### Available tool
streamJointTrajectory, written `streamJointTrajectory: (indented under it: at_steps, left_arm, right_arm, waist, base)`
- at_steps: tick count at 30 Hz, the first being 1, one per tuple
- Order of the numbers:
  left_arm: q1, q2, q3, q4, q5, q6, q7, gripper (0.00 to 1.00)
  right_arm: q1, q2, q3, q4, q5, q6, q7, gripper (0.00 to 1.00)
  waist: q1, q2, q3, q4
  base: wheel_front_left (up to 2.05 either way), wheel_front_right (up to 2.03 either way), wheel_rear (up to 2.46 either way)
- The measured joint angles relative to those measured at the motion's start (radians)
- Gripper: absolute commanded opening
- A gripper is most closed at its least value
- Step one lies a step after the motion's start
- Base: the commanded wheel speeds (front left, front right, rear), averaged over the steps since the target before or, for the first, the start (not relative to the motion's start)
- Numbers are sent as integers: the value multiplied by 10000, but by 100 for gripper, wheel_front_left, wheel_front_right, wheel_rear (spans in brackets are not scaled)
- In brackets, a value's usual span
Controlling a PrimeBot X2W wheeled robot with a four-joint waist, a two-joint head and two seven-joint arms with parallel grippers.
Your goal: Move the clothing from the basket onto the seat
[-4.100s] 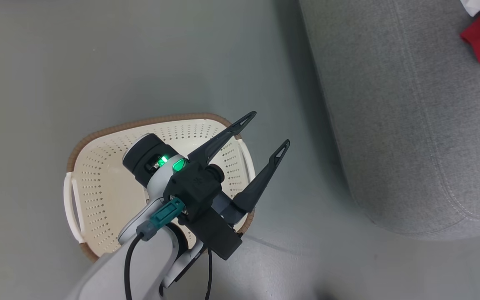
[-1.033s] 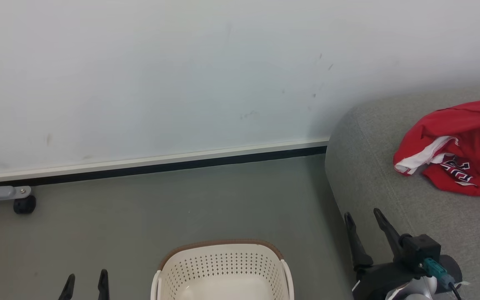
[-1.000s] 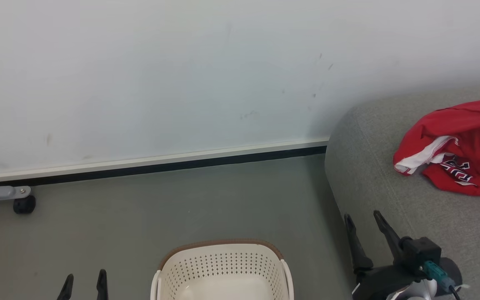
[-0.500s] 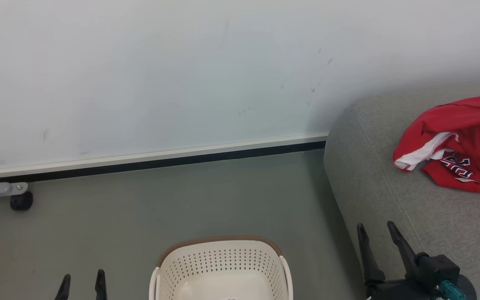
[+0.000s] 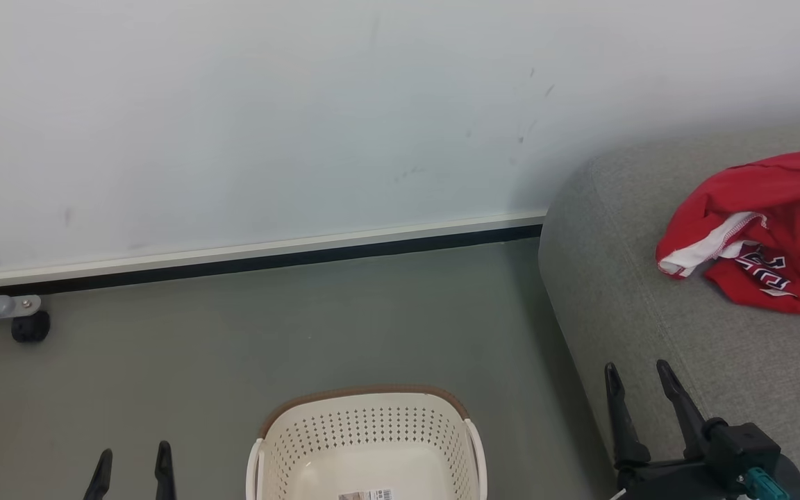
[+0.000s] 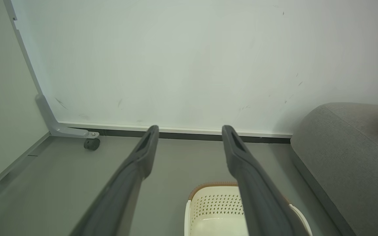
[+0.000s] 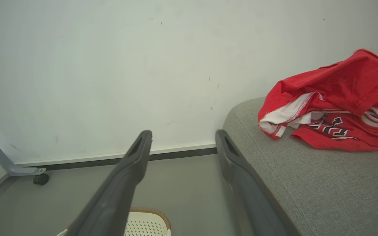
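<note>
Red sports clothing [image 5: 768, 229] crumpled on the grey sofa seat [image 5: 650, 312], right of the cream laundry basket [image 5: 372, 430], basket standing on the floor [image 5: 233, 326], left tool [image 5: 134, 451] released, fingers apart, left of the basket, right tool [image 5: 637, 367] released, between basket and clothing

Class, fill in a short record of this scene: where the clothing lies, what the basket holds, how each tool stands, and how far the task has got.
clothing: red crumpled heap lying on the seat
basket: on the floor beside the seat; no clothing in the part that shows, a label on its bottom
left tool: open, empty, left of the basket
right tool: open, empty, by the seat's edge, short of the clothing
task: looks done, as far as the views show
</note>
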Motion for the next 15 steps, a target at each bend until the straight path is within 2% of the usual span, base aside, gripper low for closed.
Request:
streamJointTrajectory:
  at_steps: [2,3,12,15]
  left_arm:
    - [0,-8,2,-2,21,0,0,100]
    - [0,-13,6,-6,44,0,0,0]
    - [-2,-407,-65,642,-59,-19,111,0]
    - [-11,-433,-12,681,-301,-102,209,0]
  right_arm:
    - [0,0,-4,-17,0,-2,0,100]
    - [0,0,-8,-33,-2,-2,0,0]
    - [418,199,40,627,67,13,140,0]
    - [404,217,-119,629,426,100,215,0]
  waist:
    - [0,0,8,3]
    - [0,0,15,7]
    - [0,0,25,12]
    - [0,0,27,33]
  base:
    - [0,0,0]
    - [0,0,0]
    - [0,0,0]
    - [0,0,0]
